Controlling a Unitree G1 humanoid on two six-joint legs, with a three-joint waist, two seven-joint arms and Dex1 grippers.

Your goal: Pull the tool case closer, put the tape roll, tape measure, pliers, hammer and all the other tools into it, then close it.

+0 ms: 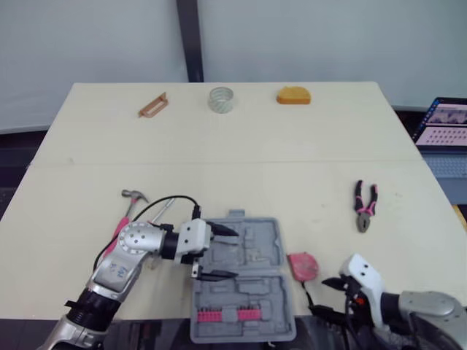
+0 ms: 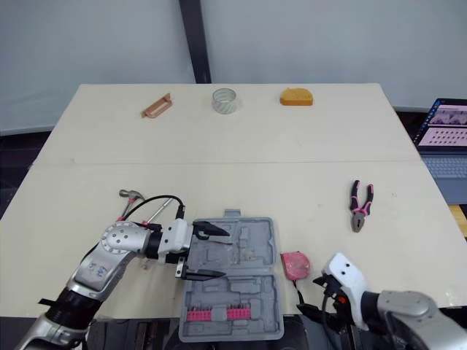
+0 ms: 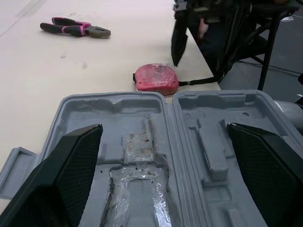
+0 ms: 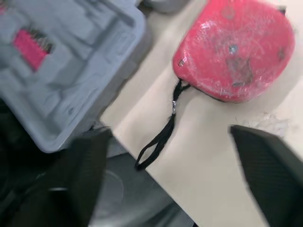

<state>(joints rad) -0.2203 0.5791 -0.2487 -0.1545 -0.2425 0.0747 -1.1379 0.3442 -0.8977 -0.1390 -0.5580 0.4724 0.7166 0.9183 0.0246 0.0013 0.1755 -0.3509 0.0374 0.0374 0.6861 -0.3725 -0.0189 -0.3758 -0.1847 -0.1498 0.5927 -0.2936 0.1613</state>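
1. Beige tabletop (image 1: pixel 219 146) against a grey curtain; open laptop (image 1: pixel 444 127) off its right edge
2. Grey moulded-plastic tool case (image 1: pixel 263 292) lies open and flat at the near edge, centre. Its near half holds a row of pink bits (image 1: pixel 230 315); the far half's recesses look bare
3. Left gripper (image 1: pixel 235 253) reaches in from the case's left side, black fingers spread wide and gripping nothing. One finger is over each half, with the hinge line between them. Can't tell if they touch the plastic
4. Right gripper (image 4: pixel 170 131) is at the near edge right of the case, fingers apart and empty
5. Round red tape measure (image 1: pixel 302 265) sits just beside the case's right side, apart from the right gripper. Its black wrist strap (image 4: pixel 154 151) trails off the table edge
6. Pink-and-black-handled pliers (image 1: pixel 365 206) lie further right, well apart from the case
7. Pink-handled hammer (image 1: pixel 133 195) lies left of the case, partly behind the left arm. A thin metal shaft (image 1: pixel 164 208) beside it is possibly a screwdriver
8. Along the far edge: brown flat clip-like piece (image 1: pixel 153 105), clear tape roll (image 1: pixel 221 99), orange rounded block (image 1: pixel 293 95)
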